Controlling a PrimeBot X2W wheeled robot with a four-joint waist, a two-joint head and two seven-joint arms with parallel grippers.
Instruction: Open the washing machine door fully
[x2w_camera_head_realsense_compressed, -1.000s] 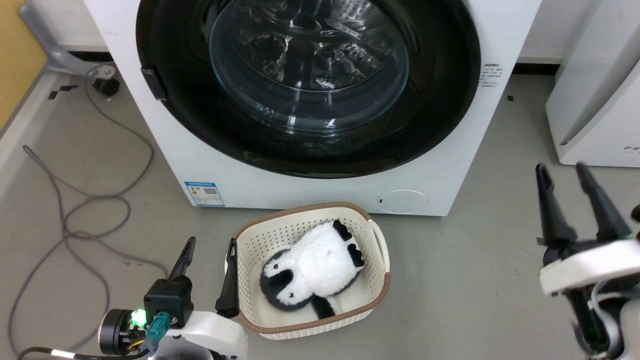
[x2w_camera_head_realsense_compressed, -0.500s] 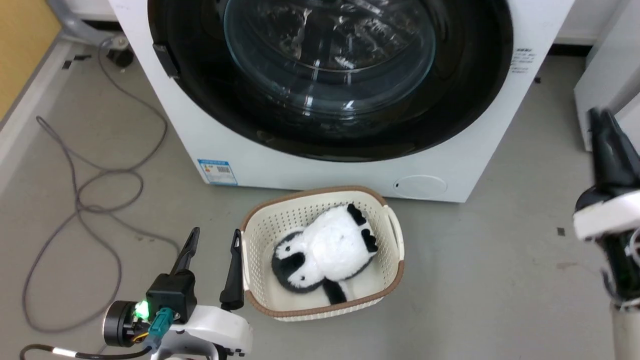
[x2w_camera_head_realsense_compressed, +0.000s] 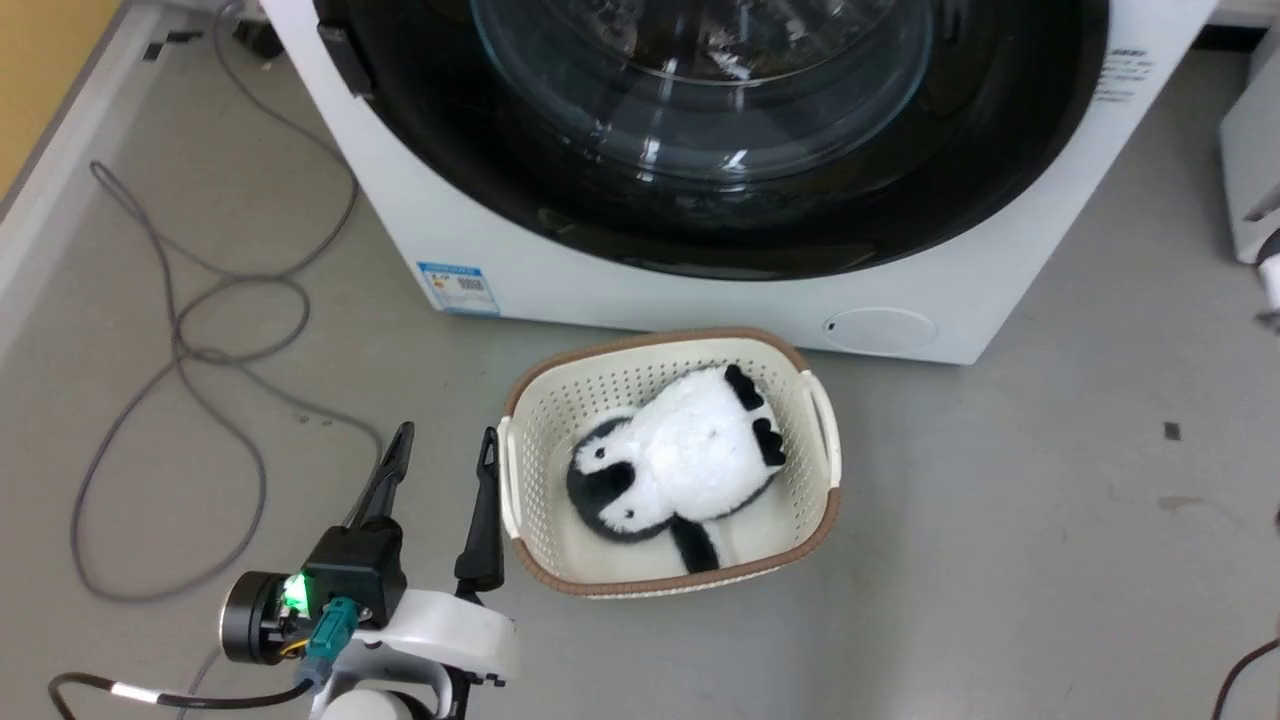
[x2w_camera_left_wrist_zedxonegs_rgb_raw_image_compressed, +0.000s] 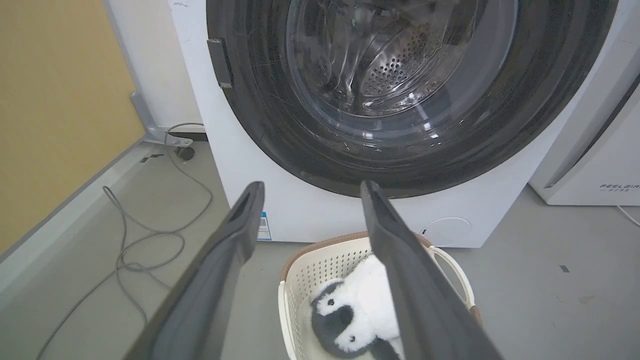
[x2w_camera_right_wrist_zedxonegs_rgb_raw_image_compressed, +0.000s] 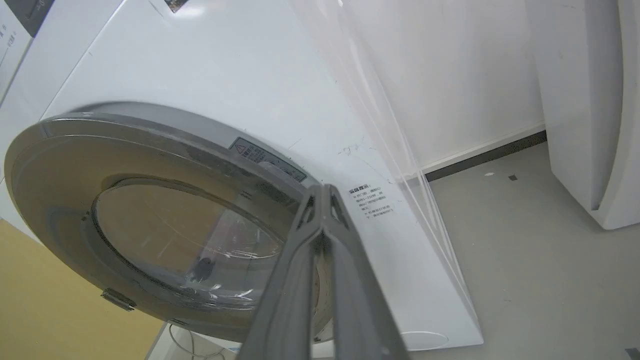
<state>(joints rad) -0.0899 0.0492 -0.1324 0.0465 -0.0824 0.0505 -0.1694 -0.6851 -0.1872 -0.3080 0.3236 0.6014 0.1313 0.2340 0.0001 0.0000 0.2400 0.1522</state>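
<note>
The washing machine door (x2w_camera_head_realsense_compressed: 450, 150) has a glossy black ring and a bulging glass centre (x2w_camera_head_realsense_compressed: 700, 80), and it lies shut against the white machine front (x2w_camera_head_realsense_compressed: 620, 290). A small dark catch (x2w_camera_head_realsense_compressed: 345, 55) sits on its left rim. My left gripper (x2w_camera_head_realsense_compressed: 447, 433) is open and empty, low over the floor just left of the basket. In the left wrist view, my left gripper (x2w_camera_left_wrist_zedxonegs_rgb_raw_image_compressed: 311, 186) points at the door (x2w_camera_left_wrist_zedxonegs_rgb_raw_image_compressed: 260, 125). In the right wrist view, my right gripper (x2w_camera_right_wrist_zedxonegs_rgb_raw_image_compressed: 322, 189) is shut on nothing, and the door (x2w_camera_right_wrist_zedxonegs_rgb_raw_image_compressed: 60, 165) shows at a slant beyond its tips.
A cream basket (x2w_camera_head_realsense_compressed: 815, 440) with a black-and-white plush penguin (x2w_camera_head_realsense_compressed: 680, 470) stands on the floor in front of the machine. Grey cables (x2w_camera_head_realsense_compressed: 180, 330) loop across the floor at left. A white appliance (x2w_camera_head_realsense_compressed: 1245, 170) stands close on the right.
The head camera has tilted, so the whole picture shifted. My right gripper went from open to shut and passed out of the head view at the right. The left gripper stayed beside the basket.
</note>
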